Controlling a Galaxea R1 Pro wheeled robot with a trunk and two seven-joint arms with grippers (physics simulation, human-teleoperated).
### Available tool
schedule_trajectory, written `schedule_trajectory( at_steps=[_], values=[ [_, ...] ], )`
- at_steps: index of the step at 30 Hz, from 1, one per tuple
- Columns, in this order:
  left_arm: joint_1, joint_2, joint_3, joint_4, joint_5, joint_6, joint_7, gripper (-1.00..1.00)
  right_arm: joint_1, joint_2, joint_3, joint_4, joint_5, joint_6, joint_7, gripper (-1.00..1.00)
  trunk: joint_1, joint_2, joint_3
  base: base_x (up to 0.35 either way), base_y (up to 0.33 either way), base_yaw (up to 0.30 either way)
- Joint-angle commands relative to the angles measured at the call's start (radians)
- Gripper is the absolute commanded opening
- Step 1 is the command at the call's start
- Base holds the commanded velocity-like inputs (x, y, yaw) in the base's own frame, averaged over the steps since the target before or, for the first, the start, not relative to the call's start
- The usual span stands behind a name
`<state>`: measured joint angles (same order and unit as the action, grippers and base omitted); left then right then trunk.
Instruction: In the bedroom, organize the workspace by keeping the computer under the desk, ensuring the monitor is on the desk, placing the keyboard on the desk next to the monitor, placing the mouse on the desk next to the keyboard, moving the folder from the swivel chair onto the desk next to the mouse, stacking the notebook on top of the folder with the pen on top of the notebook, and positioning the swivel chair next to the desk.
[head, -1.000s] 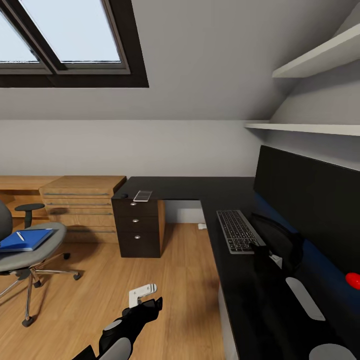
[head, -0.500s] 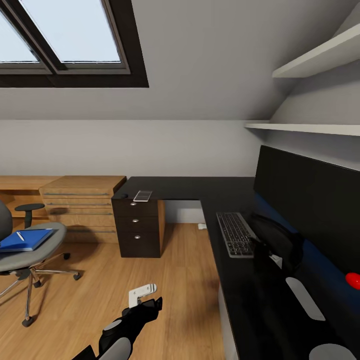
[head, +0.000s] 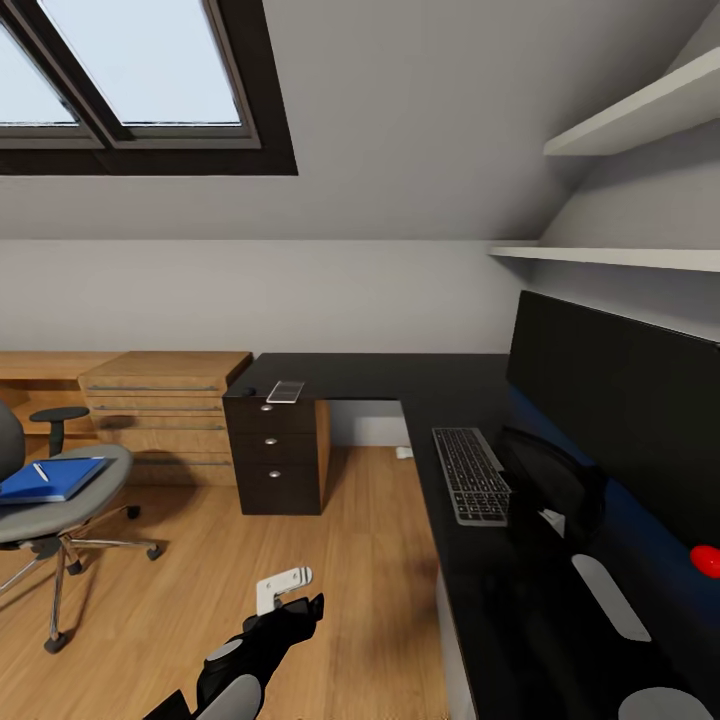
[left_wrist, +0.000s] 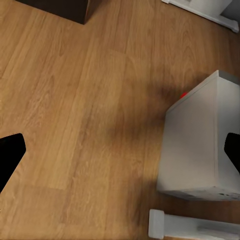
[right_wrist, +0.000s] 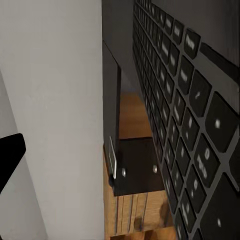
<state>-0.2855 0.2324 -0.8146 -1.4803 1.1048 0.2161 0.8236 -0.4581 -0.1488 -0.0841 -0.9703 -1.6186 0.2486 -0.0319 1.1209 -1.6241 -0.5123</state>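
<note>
Head view gives us the attic bedroom with its skylight and wood floor. We see the black desk wrapping round the corner, its drawer unit standing at the far left end. On the right-hand run of the desk stands the monitor, a red dot at its lower corner. The keyboard lies flat on the desk just in front of the monitor's curved stand, close to the desk's inner edge. A small dark mouse sits at the far left end of the desk, with a small thin grey notebook just beside it. Both are well apart from the keyboard.

At our left stands the swivel chair, away from the desk. The blue folder lies on its seat with the pen on top. A light-wood chest sits against the wall behind it.

Our left gripper hangs low over the floor; in the left wrist view its two dark fingertips sit wide apart with nothing between them, above the pale computer on the floor.

From the right wrist view we look along the keyboard at close range towards the drawer unit. One dark fingertip shows at the edge, and we cannot tell whether the right gripper is apart or together.
</note>
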Motion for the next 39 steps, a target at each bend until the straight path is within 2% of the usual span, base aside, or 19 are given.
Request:
schedule_trajectory(
  at_steps=[1, 18, 39],
  values=[
    [-0.001, 0.001, -0.002, -0.002, 0.002, 0.003, 0.007, 1.0, -0.001, 0.0, -0.002, -0.001, -0.007, 0.005, -0.003, 1.0, 0.0, -0.001, -0.001, -0.1, -0.142, 0.0],
    [-0.001, 0.001, -0.003, -0.001, 0.001, -0.003, 0.005, 1.0, -0.001, 0.0, -0.002, -0.001, -0.007, 0.005, -0.003, 1.0, 0.0, -0.001, -0.001, -0.03, -0.049, 0.0],
    [-0.001, 0.001, -0.003, -0.002, 0.002, -0.003, 0.005, 1.0, -0.001, 0.0, -0.002, -0.001, -0.007, 0.006, -0.003, 1.0, 0.0, -0.001, -0.001, -0.258, -0.013, 0.0]
  ],
)
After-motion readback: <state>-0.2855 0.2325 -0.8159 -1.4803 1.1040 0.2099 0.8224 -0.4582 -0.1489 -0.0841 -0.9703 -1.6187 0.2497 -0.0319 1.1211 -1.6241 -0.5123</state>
